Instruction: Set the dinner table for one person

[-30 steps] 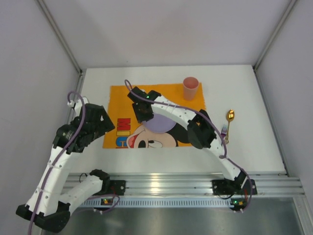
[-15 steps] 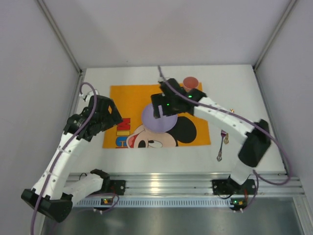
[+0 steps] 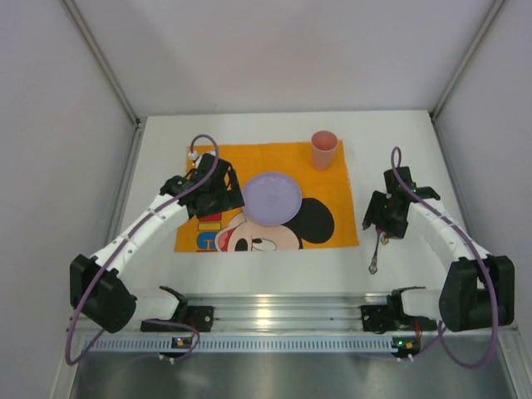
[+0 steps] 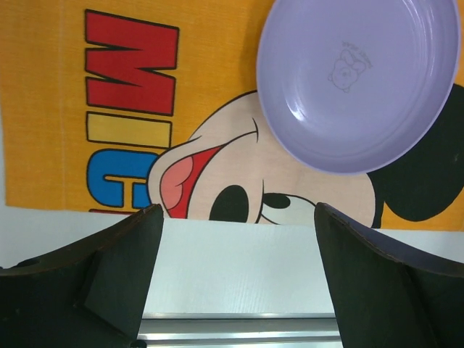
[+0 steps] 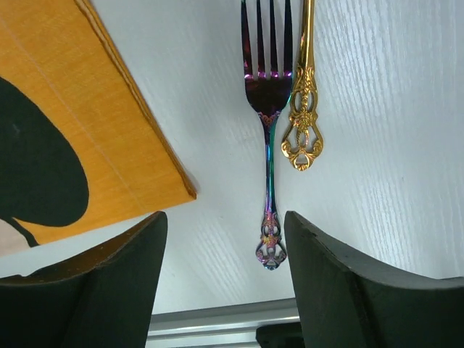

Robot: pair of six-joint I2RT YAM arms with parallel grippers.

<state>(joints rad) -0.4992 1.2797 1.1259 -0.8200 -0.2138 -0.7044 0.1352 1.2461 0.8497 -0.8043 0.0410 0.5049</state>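
The white dinner table (image 3: 416, 141) carries an orange Mickey Mouse placemat (image 3: 208, 158). A lilac plate (image 3: 271, 198) lies on its middle and a pink cup (image 3: 323, 150) stands at its far right corner. My left gripper (image 3: 219, 198) hovers open and empty over the mat's left part, the plate (image 4: 359, 80) to its right. My right gripper (image 3: 387, 218) hangs open over the table right of the mat. An iridescent fork (image 5: 268, 145) and a golden handle (image 5: 304, 109) lie side by side below it, the fork's handle end between the fingers (image 5: 326, 290), untouched.
An aluminium rail (image 3: 283, 312) runs along the table's near edge, with both arm bases on it. Grey walls close in the table at left, right and back. The fork's handle (image 3: 376, 256) shows near the mat's right front corner (image 3: 356, 243).
My right arm has let go of the plate on the mat and swung right, over the fork. My left arm has reached in over the mat's left part, still open.
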